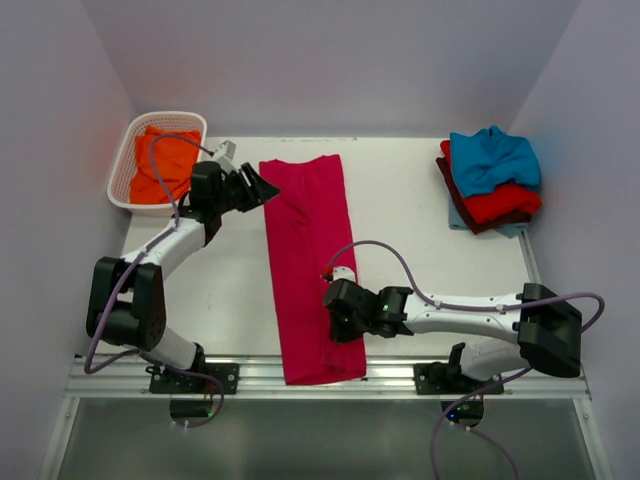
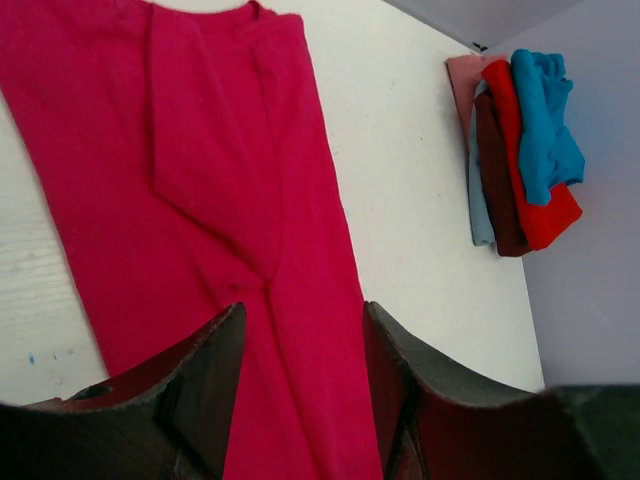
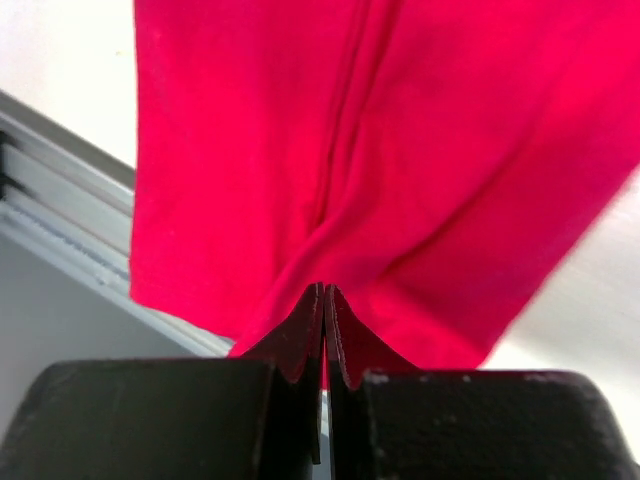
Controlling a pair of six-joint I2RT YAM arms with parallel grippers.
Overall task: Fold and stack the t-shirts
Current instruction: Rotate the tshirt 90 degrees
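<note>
Now my right gripper (image 3: 325,300) pinches the near part of the pink shirt (image 1: 305,250), and my left gripper (image 2: 303,335) hangs half open over its far end.

There are no words, numbers or signs to read here. The pink shirt (image 1: 300,235), the pile of shirts (image 1: 490,180) and the basket (image 1: 170,117) show no letters at all.

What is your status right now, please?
Left gripper open over pink shirt's far end. Right gripper shut on its near half. Shirt folded lengthwise. Nothing in the way.
</note>
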